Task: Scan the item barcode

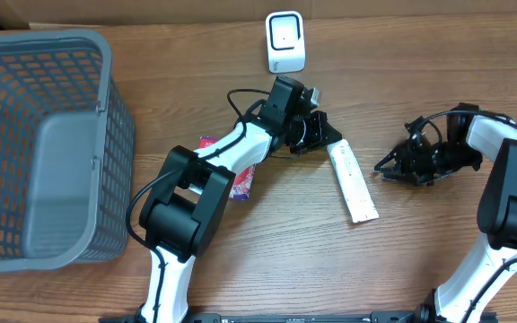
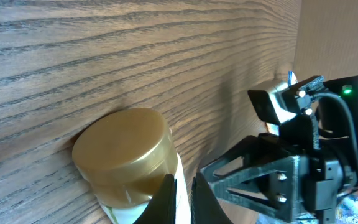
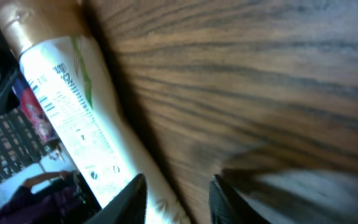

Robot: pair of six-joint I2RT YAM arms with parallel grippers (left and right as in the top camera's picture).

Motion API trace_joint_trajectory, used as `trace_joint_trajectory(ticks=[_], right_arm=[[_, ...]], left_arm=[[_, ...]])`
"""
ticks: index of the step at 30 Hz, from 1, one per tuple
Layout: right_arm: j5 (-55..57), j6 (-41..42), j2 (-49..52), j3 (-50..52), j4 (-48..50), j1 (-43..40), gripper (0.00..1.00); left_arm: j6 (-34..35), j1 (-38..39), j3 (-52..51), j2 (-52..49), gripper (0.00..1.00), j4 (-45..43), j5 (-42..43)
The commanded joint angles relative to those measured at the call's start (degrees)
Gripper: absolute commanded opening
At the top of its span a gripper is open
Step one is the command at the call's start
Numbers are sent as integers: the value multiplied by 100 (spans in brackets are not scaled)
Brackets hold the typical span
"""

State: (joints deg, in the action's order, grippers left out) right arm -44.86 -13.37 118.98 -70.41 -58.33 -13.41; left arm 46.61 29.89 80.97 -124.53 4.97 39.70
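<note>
The tube point(image 1: 353, 184) lies flat on the wooden surface point(image 1: 276, 269). Its gold cap point(image 2: 123, 155) is right by the left gripper point(image 1: 317, 135), and its flat end points away from that gripper.

The left gripper's two fingers point(image 2: 166, 199) are pressed together. They sit against the tube just below the cap. I cannot tell if they are nipping a bit of the tube or only touching it. It looks like the gripper came to this end because the cap is the firm part to hold or push.

The right gripper point(image 1: 386, 166) has its fingers point(image 3: 135, 199) spread apart with nothing between them. The tube is off to its side, close but not touching.

Dark printing point(image 3: 48, 109) runs along the tube's top side. Some of it may be the barcode, but it is too blurry to be sure.

The white scanner point(image 1: 285, 42) stands behind the left gripper, a little way off. The tube is not in front of it yet, so I think the scan is not done. The tube needs lifting and turning so the printing faces the scanner.
</note>
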Motion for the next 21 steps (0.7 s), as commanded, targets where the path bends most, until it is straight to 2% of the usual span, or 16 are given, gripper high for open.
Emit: trace_joint_trajectory(ticks=[1, 4, 14, 18, 21], right_arm=[[-472, -94, -197, 339, 313, 28, 33], [-960, -610, -197, 699, 634, 28, 45], [-1469, -841, -197, 1178, 1099, 44, 48], [-1832, -1231, -197, 1248, 1137, 177, 65], [-1871, -1250, -197, 1272, 1143, 372, 68]], left_arm=[[57, 9, -122, -275, 4, 83, -133], [57, 4, -214, -286, 4, 81, -138], [-37, -101, -374, -286, 4, 387, -160], [-144, -153, -374, -286, 4, 533, -184], [-162, -170, -374, -286, 4, 555, -181]])
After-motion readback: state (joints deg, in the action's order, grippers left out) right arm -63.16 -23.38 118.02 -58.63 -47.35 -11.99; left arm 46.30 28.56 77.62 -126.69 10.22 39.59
